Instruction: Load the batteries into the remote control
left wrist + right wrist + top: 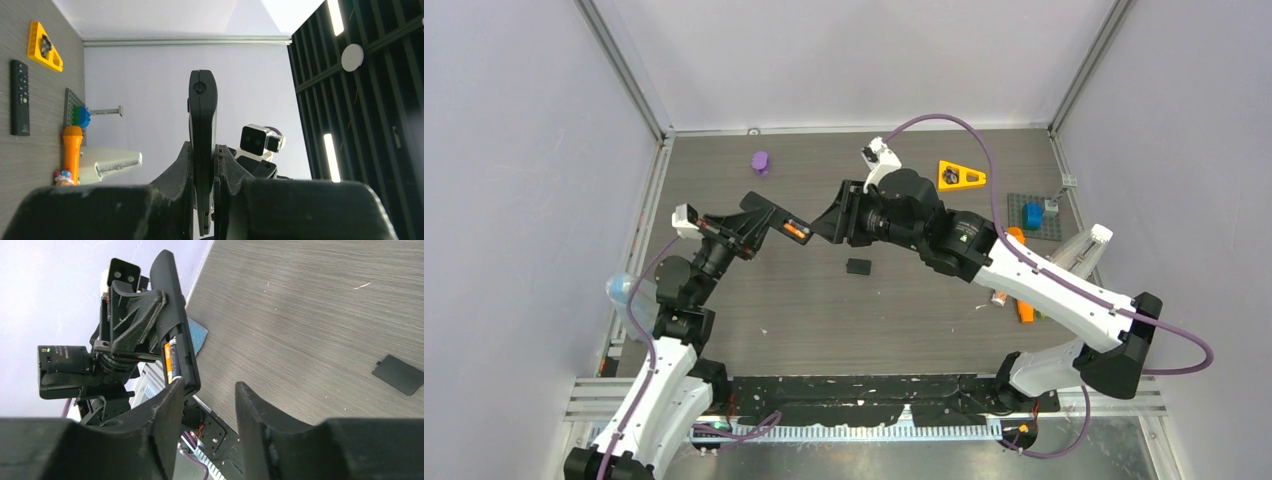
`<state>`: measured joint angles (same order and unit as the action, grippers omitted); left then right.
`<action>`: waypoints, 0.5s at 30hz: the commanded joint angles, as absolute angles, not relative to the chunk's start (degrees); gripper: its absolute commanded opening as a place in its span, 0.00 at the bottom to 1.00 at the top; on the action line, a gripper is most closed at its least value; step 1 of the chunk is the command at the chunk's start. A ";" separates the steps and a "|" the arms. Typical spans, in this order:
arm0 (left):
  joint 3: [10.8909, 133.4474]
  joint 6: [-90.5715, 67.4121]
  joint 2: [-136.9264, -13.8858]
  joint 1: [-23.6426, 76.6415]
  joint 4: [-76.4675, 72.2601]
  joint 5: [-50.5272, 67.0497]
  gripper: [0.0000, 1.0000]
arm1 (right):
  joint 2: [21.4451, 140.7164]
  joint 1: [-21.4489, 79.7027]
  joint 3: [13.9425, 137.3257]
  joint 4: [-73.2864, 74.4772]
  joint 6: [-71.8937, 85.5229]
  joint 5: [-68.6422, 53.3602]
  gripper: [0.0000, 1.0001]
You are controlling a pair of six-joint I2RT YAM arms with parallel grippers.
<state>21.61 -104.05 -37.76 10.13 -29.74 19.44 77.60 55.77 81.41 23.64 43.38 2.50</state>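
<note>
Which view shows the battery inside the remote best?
Right wrist: the orange battery sits close and clear in the open remote. Top view shows only a small orange spot; left wrist shows just the remote's edge.

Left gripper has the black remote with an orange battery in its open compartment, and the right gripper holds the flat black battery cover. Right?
No. The right gripper is open and empty; the flat black battery cover lies on the grey table, as the right wrist view shows. The rest stands: left gripper on black remote, orange battery inside.
</note>
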 commanded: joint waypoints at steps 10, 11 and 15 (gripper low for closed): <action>27.68 -91.50 -38.11 10.60 -30.41 23.35 0.00 | 71.22 53.61 76.60 11.13 45.92 -6.67 0.62; 27.74 -91.35 -38.14 10.55 -30.44 23.57 0.00 | 71.55 53.22 76.08 10.66 46.38 -7.60 0.62; 27.67 -91.32 -37.44 10.55 -29.96 23.57 0.00 | 72.65 52.37 75.20 9.73 48.31 -11.46 0.59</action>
<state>25.06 -93.54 -38.24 10.44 -28.80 22.35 72.16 53.15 75.92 14.11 45.78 -6.00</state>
